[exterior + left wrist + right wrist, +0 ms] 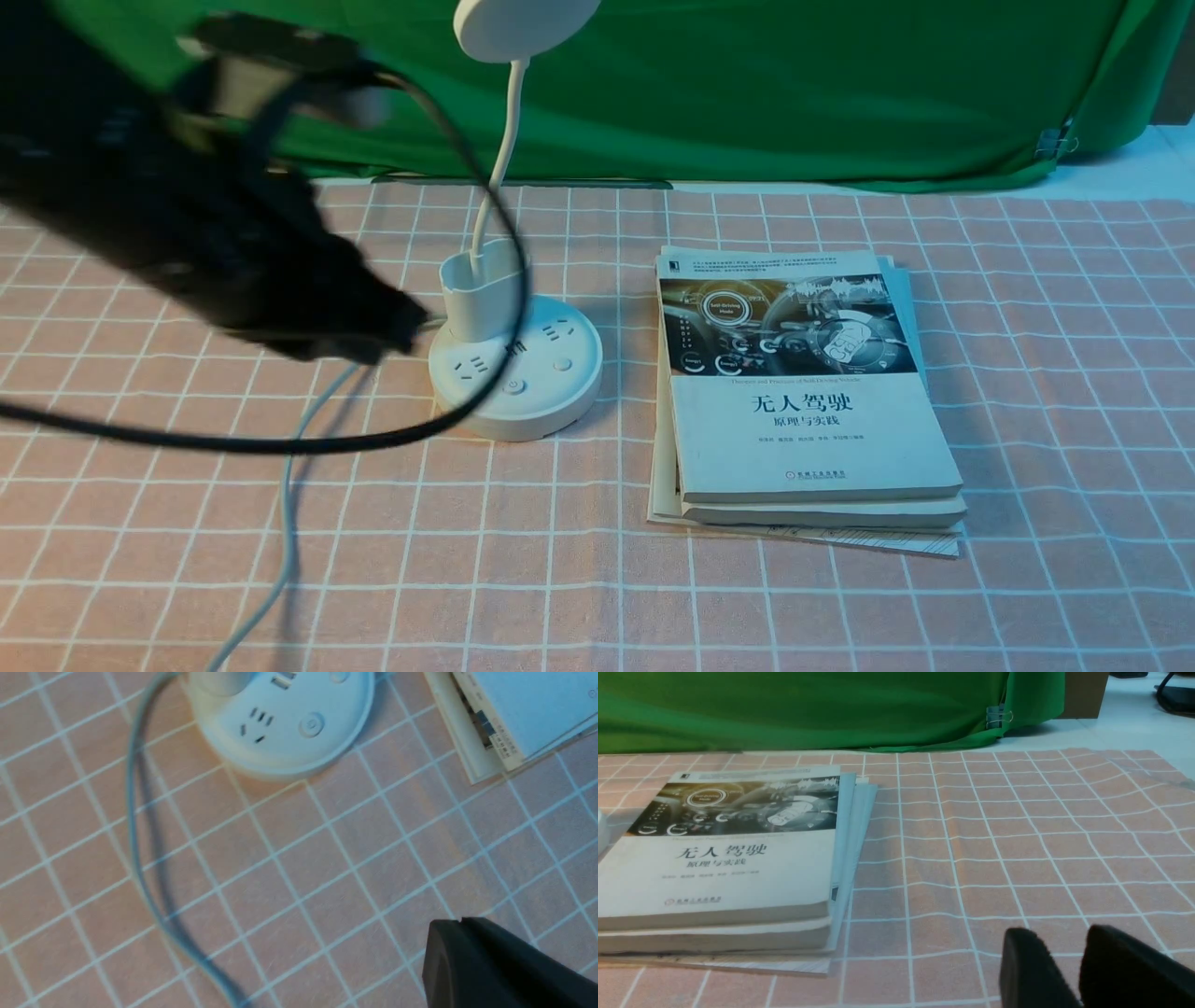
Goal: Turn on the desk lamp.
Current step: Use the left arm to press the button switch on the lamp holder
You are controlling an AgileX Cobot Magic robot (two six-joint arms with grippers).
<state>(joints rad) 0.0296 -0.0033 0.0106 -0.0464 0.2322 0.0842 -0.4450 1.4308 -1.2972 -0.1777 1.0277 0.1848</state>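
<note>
Desk lamp (515, 369): placed left of book stack (812, 411), on desk (597, 597). Left pincer (397, 327): clenched, nothing held, poised left of base. Right pincer (1045, 970): slightly parted. Risks: wrong button pressed through misaim; cup (481, 299) knocked by low sideways approach.

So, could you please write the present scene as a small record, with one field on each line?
lamp: desk lamp, upright on the checked cloth
lamp head: partly outside the front view
left gripper: fingers together, nothing held, not touching the buttons
right gripper: fingers apart, nothing held
books: stack, right of the lamp
</note>
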